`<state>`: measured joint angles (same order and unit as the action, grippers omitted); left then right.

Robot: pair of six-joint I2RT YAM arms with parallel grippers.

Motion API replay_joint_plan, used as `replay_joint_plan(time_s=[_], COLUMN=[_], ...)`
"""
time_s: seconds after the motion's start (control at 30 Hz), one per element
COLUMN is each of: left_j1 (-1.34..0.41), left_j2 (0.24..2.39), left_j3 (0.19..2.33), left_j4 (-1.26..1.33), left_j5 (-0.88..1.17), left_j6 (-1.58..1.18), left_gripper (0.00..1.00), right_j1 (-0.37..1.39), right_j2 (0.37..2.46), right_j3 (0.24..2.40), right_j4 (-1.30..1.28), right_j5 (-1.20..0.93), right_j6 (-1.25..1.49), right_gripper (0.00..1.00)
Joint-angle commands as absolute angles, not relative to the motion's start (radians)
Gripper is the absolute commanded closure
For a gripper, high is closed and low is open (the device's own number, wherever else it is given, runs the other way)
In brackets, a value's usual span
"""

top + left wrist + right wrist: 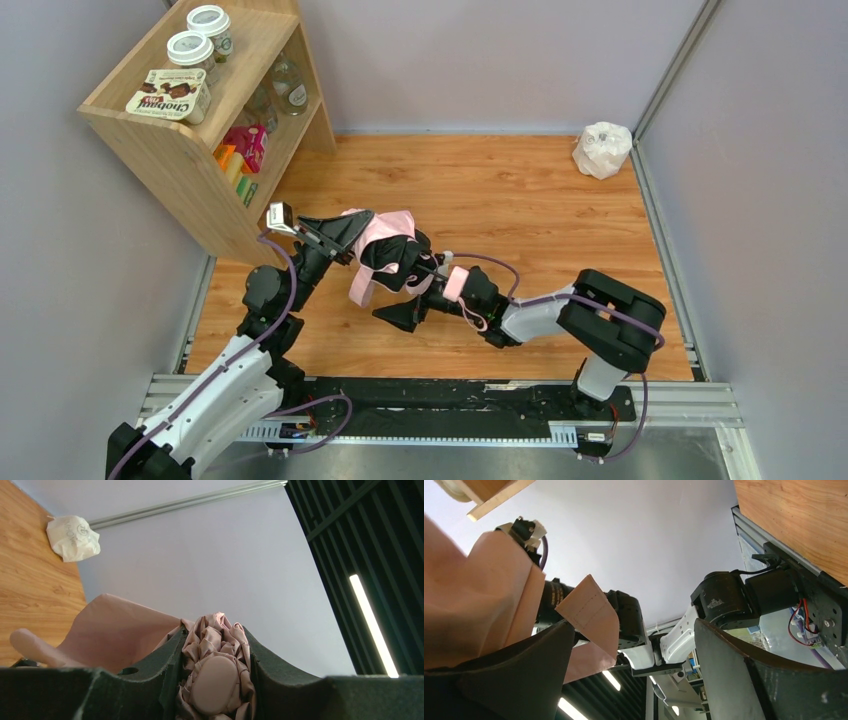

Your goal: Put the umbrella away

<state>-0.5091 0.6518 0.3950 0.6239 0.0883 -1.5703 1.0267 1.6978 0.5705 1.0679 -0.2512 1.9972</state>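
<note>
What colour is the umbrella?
The umbrella is pale pink; left wrist view shows it best.

Umbrella [469, 610] cut off at left edge in R wrist view, bottom edge in L.

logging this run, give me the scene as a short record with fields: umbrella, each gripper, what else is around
umbrella: pale pink, fabric bunched, held between the two arms over the table
left gripper: shut on the umbrella's bunched fabric
right gripper: open, jaws wide, by the pink handle end
other items: white bag at the far right corner; wooden shelf with jars and boxes at far left
</note>
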Motion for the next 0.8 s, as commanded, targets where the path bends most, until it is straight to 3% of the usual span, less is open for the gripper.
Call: replay_joint_plan(time_s=[0.0, 0.33, 0.53, 0.77], left_j1=[-0.511, -0.512, -0.525, -0.529], left_j2=[0.637, 0.647, 0.673, 0.667], left_j3=[0.400, 0.390, 0.417, 0.413], left_j4=[0.718, 0.726, 0.736, 0.745], left_j5=[0.075, 0.071, 0.075, 0.069], left_j6=[-1.603, -1.612, -1.605, -1.621], left_gripper=[1.00, 1.00, 1.00, 1.00], right_j1=[1.008, 1.005, 1.015, 1.032], right_j2=[1.599, 1.506, 1.574, 1.658], right_j3=[0.534, 0.600, 0.640, 0.673], right_j4=[1.023, 0.818, 0.879, 0.948], right_j5=[-0.206, -0.250, -0.255, -0.276], right_j6=[2.094, 1.976, 2.019, 2.046], right_gripper=[0.08, 0.06, 0.17, 0.15])
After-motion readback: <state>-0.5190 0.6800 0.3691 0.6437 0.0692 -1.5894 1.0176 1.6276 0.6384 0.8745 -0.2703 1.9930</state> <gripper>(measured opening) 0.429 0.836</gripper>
